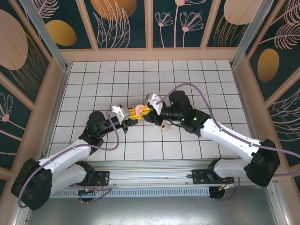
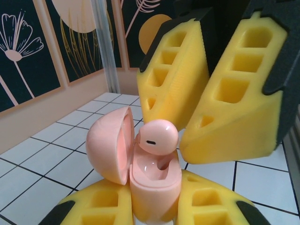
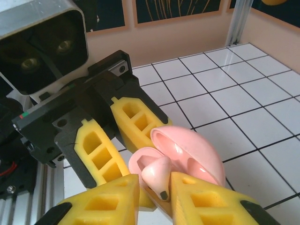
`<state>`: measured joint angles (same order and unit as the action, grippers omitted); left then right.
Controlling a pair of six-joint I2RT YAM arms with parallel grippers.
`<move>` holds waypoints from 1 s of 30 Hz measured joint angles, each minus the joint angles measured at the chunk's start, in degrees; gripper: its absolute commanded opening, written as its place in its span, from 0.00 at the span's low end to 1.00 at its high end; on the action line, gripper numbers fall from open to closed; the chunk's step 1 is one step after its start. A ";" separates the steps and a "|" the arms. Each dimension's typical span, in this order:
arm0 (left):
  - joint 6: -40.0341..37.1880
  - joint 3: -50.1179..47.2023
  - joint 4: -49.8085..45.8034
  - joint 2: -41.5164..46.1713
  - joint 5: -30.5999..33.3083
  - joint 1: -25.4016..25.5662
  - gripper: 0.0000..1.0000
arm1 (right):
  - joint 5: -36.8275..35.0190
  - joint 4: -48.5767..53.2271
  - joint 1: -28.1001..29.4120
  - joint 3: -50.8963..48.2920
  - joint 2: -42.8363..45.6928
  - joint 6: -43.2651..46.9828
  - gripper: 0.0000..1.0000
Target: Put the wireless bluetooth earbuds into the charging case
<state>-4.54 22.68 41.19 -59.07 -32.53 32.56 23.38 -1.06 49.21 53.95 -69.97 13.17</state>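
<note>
My left gripper (image 2: 152,204) is shut on the base of the salmon-pink charging case (image 2: 154,180), which stands upright with its lid (image 2: 110,143) swung open to the left. One pale pink earbud (image 2: 157,137) sits at the mouth of the case's hollow, between the parted yellow fingers (image 2: 234,108) of my right gripper. In the right wrist view, that right gripper (image 3: 154,187) is part open around the earbud (image 3: 157,174), stem down, against the open case (image 3: 194,152). From the top view both grippers meet over the case (image 1: 139,110) at mid-table.
A cream ring-shaped piece with a dark centre (image 1: 163,126) lies on the white grid table (image 1: 187,79) just in front of the right gripper. Patterned walls and aluminium posts (image 1: 42,33) enclose the table on three sides.
</note>
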 measured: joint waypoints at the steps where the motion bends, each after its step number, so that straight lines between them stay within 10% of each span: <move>1: 0.00 0.00 -0.04 0.00 0.00 0.02 0.08 | -0.46 -0.09 0.22 -0.28 0.28 -0.50 0.27; 30: 0.00 0.00 -0.35 0.22 0.20 0.00 0.08 | -2.29 -4.79 0.92 -2.62 2.47 -7.58 0.30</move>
<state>-4.54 22.68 40.84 -58.85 -32.34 32.56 21.08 -5.85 50.13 51.33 -67.51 5.58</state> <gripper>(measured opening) 0.179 0.303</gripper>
